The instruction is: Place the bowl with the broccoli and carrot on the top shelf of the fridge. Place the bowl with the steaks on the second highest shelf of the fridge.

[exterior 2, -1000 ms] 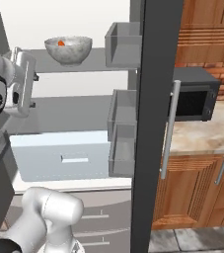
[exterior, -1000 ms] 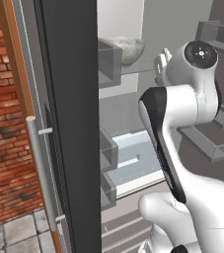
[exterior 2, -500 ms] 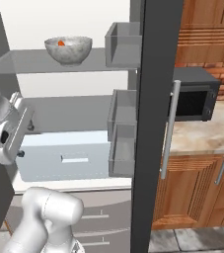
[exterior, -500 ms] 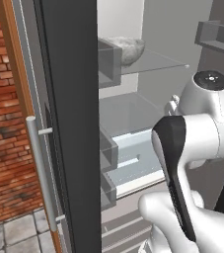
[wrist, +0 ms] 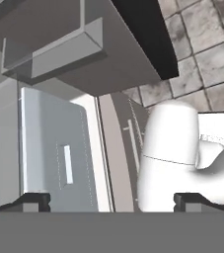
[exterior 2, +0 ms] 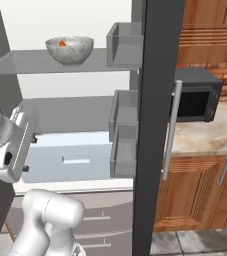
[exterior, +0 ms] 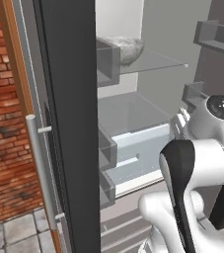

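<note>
No readable text or labels.

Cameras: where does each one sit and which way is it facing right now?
Left base view: behind the arm's left, facing into the open fridge; white arm at lower right.
Right base view: behind its right, facing the bowl on the top shelf; arm at lower left.
Hand view: looks past the open pincer at a drawer.
Both base views share bowl and shelf.

wall: red brick (exterior: 5, 148) | floor: grey tiles (wrist: 202, 54) | cabinets: wood (exterior 2: 205, 195)
</note>
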